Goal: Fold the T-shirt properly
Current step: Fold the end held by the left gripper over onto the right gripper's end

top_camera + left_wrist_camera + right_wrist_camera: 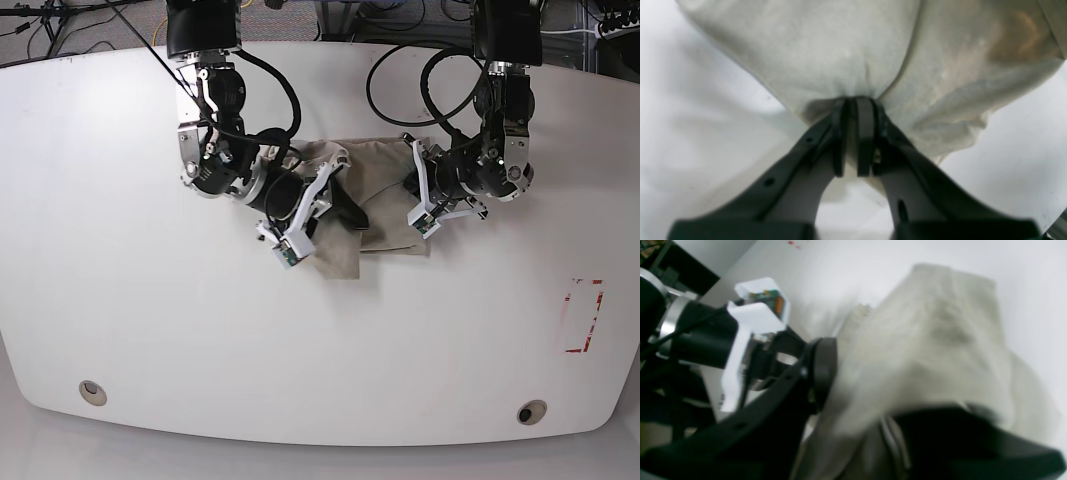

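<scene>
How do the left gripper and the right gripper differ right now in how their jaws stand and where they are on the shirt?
The left gripper has its jaws nearly together, while the right gripper has its jaws spread apart. The left gripper is at the T-shirt's right-hand part in the base view; the right gripper is over its left part. Both are black.

A broad white tabletop with rounded corners (180,340) is seen, lit softly and evenly. Round metal-rimmed holes (532,412) are set near its two front corners. A red broken rectangular marking (583,316) is borne on one side. Dark cables (50,42) are strewn behind the far edge.
</scene>
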